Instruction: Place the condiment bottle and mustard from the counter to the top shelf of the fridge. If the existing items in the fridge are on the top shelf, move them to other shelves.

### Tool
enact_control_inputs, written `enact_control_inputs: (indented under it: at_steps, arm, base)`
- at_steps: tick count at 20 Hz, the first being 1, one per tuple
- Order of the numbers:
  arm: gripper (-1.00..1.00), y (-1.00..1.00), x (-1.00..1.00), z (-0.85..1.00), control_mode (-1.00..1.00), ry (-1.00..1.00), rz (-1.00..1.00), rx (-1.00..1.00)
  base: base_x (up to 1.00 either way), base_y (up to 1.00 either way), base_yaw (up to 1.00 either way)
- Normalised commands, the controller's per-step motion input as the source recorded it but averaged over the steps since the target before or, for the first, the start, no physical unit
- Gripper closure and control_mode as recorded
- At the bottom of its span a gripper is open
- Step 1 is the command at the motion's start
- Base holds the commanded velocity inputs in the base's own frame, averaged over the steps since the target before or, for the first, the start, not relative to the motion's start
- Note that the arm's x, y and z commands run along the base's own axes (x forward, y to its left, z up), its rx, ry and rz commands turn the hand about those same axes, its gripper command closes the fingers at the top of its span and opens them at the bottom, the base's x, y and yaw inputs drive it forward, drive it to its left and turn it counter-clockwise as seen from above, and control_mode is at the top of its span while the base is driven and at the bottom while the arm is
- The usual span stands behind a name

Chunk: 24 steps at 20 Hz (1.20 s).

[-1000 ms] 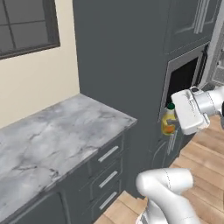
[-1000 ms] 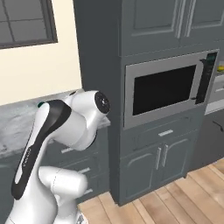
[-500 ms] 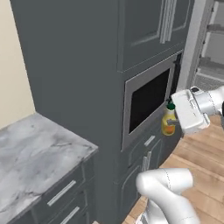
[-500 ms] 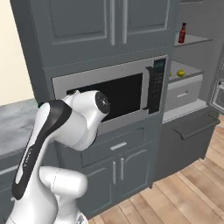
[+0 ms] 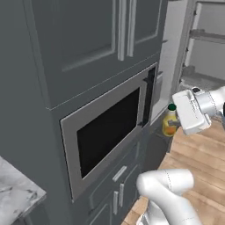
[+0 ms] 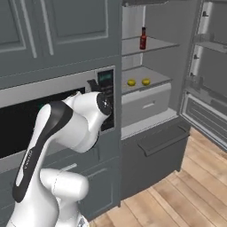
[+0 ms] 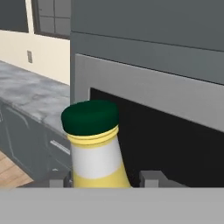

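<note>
Tool (image 5: 175,125) pinching the mustard (image 5: 169,122) upright by its body, I carry it past the microwave (image 5: 107,132) toward the open fridge (image 6: 146,84) for its top shelf (image 6: 146,45).

No readable text, brand or number on anything in front of me. The mustard (image 7: 97,153) I hold carries a plain white band under its green cap, blank, lower middle of the hand view. The condiment bottle (image 6: 143,38), upper middle of the right base view, has a dark label too small to read. The microwave (image 6: 105,98) panel, centre of that frame, shows a small greenish display and button marks, all blurred, no digits legible. In the left base view the same panel sits edge-on, nothing to make out.
</note>
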Motion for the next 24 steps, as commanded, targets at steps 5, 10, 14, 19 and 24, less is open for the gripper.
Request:
enact_control_inputs:
  at_steps: [5, 10, 14, 19, 24]
  arm:
    - [1.00, 0.00, 0.00, 0.00, 1.00, 0.00, 0.00, 0.00]
    - [1.00, 0.00, 0.00, 0.00, 1.00, 0.00, 0.00, 0.00]
    - [1.00, 0.00, 0.00, 0.00, 1.00, 0.00, 0.00, 0.00]
    - [1.00, 0.00, 0.00, 0.00, 1.00, 0.00, 0.00, 0.00]
    - [1.00, 0.00, 0.00, 0.00, 1.00, 0.00, 0.00, 0.00]
  base:
    - [1.00, -1.00, 0.01]
    - [1.00, -0.99, 0.10]
    - [0.73, -0.75, 0.35]
    - [0.53, -0.56, 0.48]
    - [0.71, -0.44, 0.36]
